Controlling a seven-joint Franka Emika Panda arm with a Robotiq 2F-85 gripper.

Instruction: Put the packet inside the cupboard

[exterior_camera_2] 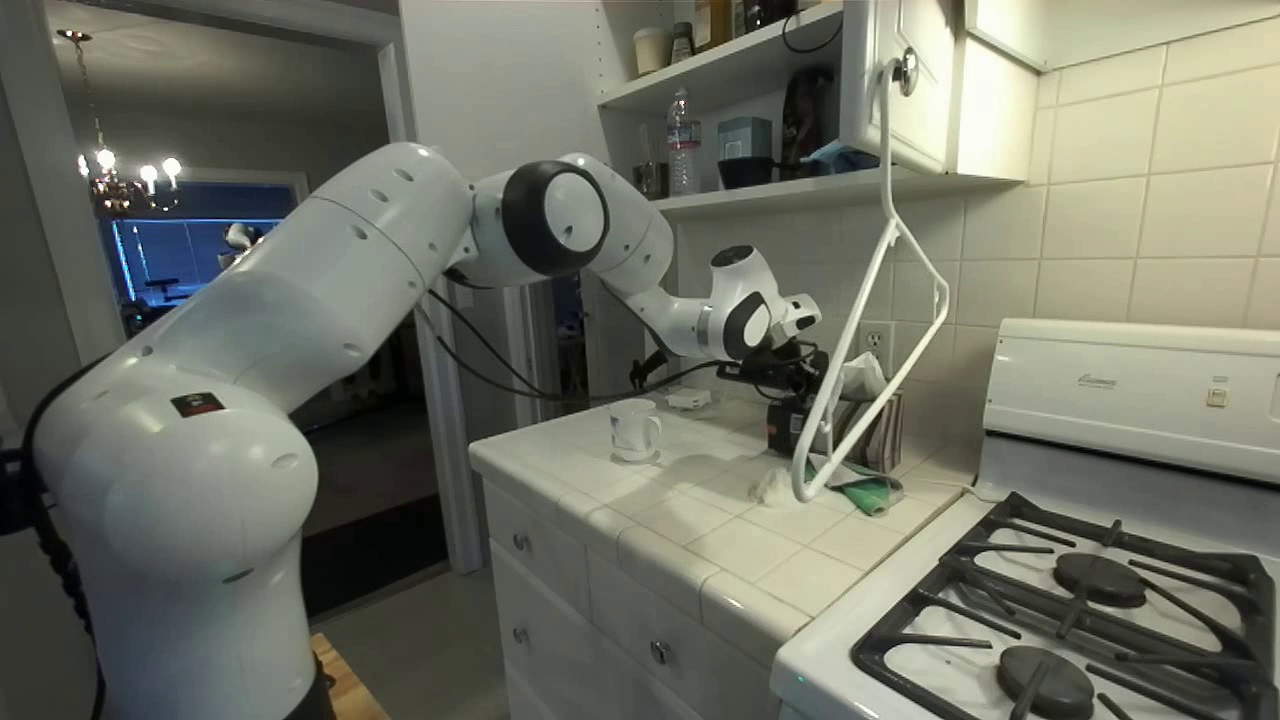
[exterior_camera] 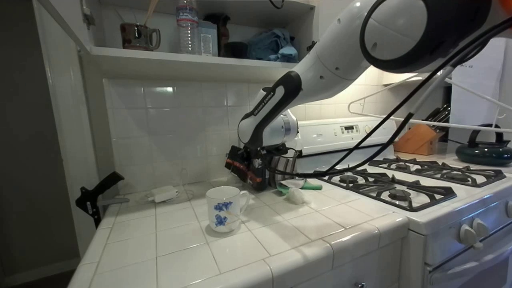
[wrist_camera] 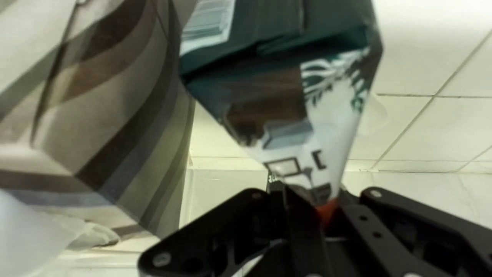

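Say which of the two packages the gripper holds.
The dark packet with orange marks, pinched at one end by the gripper; the brown-and-white striped package sits beside it, ungripped.

"See the whole packet (wrist_camera: 284, 96)?"
"No. The wrist view's top edge cuts it off, and its barcode (wrist_camera: 207, 19) is blurred."
"The cupboard (exterior_camera: 192, 66)?"
"Its top falls outside both exterior views."
"And the striped item (exterior_camera_2: 885, 432)?"
"Partly behind a hanger (exterior_camera_2: 846, 345) in an exterior view."
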